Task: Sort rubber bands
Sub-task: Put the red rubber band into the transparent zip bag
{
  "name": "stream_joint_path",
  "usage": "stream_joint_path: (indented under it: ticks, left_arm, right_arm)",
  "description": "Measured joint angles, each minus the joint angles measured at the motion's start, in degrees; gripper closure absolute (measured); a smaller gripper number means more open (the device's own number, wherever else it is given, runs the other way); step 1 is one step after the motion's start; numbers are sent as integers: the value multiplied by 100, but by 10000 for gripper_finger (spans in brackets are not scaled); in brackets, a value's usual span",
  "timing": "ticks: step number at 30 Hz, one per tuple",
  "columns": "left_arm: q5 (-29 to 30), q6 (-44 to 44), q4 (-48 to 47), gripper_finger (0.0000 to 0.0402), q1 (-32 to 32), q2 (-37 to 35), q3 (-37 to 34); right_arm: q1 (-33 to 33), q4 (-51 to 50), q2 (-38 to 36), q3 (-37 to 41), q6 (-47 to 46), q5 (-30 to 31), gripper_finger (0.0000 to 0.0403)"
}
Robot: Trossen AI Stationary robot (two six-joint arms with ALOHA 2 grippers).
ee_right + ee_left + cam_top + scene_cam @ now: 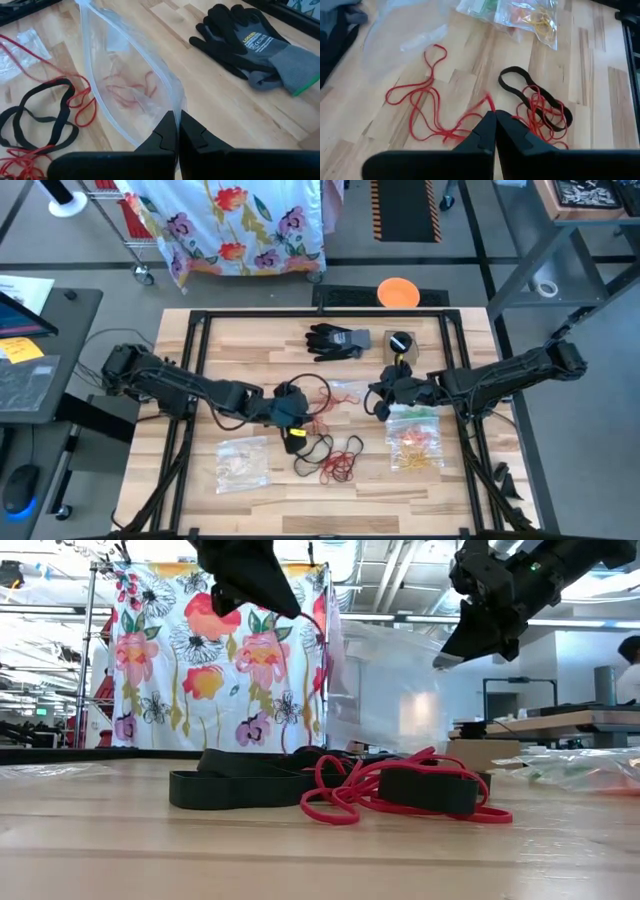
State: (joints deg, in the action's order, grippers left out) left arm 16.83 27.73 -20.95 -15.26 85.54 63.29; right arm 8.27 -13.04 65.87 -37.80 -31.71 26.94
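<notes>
- My left gripper (494, 116) pinches a thin red band (425, 107) — light, floppy, so I grip one strand.
- My right gripper (177, 117) is clamped on the clear bag (125, 75), beside the glove (250, 42).
- Other rubber bands (335, 460) lie on the table — soft, tangling.

Grey concrete floor (470, 230) around the wooden table (250, 330), whose top is pale butcher-block planks inside a dark metal frame. Beyond its far edge, a floral cloth (235, 220), white with red, pink and yellow flowers, hangs on a wheeled wire rack (140, 250). Black mat with orange-striped edges (405, 205) on the floor farther off. Orange round disc (397, 292) at the table's far rim. Dark desk (40, 370) to the left, with a yellow sticky note and a mouse. Low view: ceiling strip lights (400, 617), clear plastic sheeting (400, 690), and a workbench (560, 722) at right.
</notes>
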Motion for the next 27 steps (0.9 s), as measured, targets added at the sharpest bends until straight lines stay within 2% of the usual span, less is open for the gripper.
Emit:
stream_joint_path:
  ticks: [5, 10, 13, 27]
  left_arm:
    - [56, -160, 148, 400, -16, 0, 2]
    - [469, -219, 153, 400, -14, 0, 2]
    - [502, -377, 156, 398, 16, 0, 2]
    - [730, -451, 158, 346, 104, 0, 4]
  right_arm:
    - [0, -2, 0, 0, 71, 0, 403]
    - [-59, 32, 0, 0, 71, 0, 403]
    - [-60, 28, 0, 0, 69, 1, 403]
    - [-72, 20, 0, 0, 71, -5, 403]
